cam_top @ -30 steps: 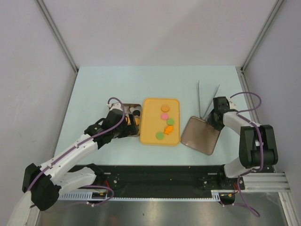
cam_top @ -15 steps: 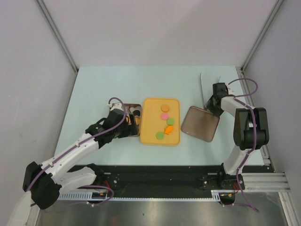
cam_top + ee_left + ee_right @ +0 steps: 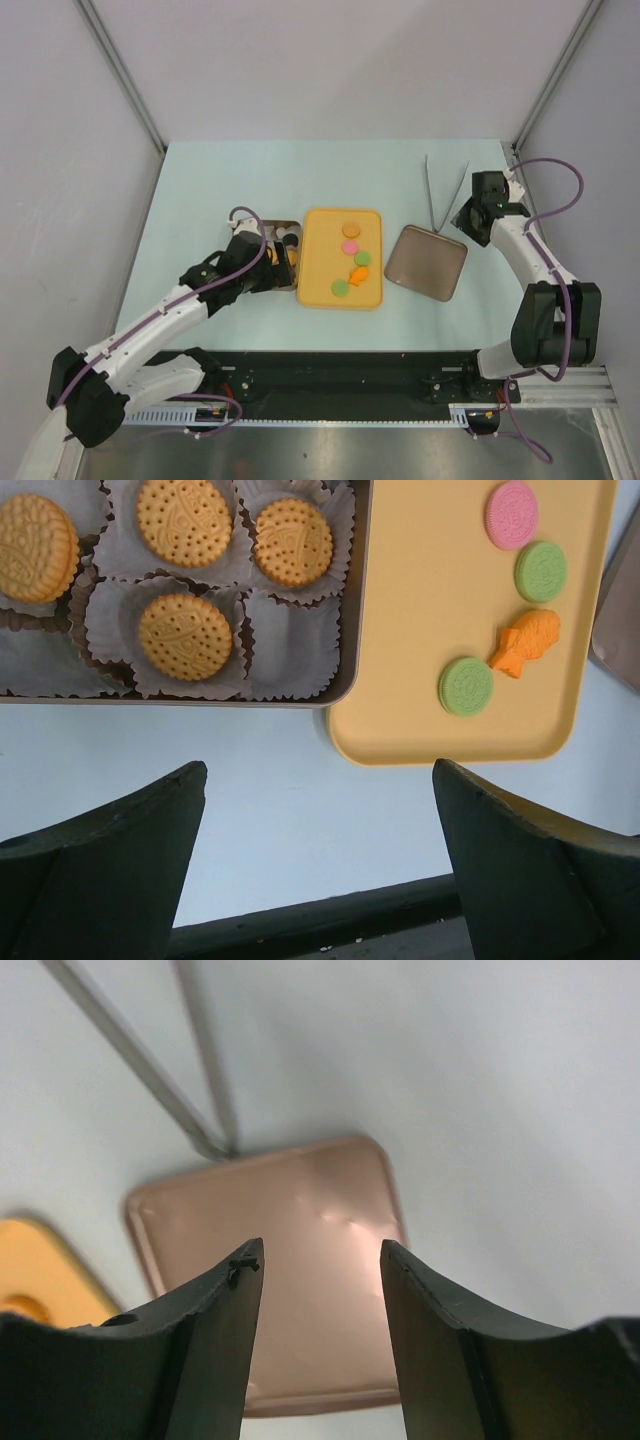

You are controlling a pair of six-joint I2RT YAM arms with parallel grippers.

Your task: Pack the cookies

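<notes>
Copper-brown lid [image 3: 427,262] nudged aside, released; right hand [image 3: 320,1260] backs off, apart, empty. Left hand [image 3: 318,770] gapes; loose cookies [image 3: 351,247] await packing.

Shows the right gripper [image 3: 320,1252], jaws parted with nothing between, hanging over a brown lid [image 3: 300,1195] flat on the pale table [image 3: 500,1080]. Catches tongs [image 3: 150,1075] beyond, joined end at the lid's far edge — and a yellow tray [image 3: 45,1265] corner at left, near the lid.

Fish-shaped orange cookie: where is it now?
In the top view, the fish-shaped orange cookie lies on the yellow tray, toward its near right corner, between the far green round cookie and the near green round cookie.
</notes>
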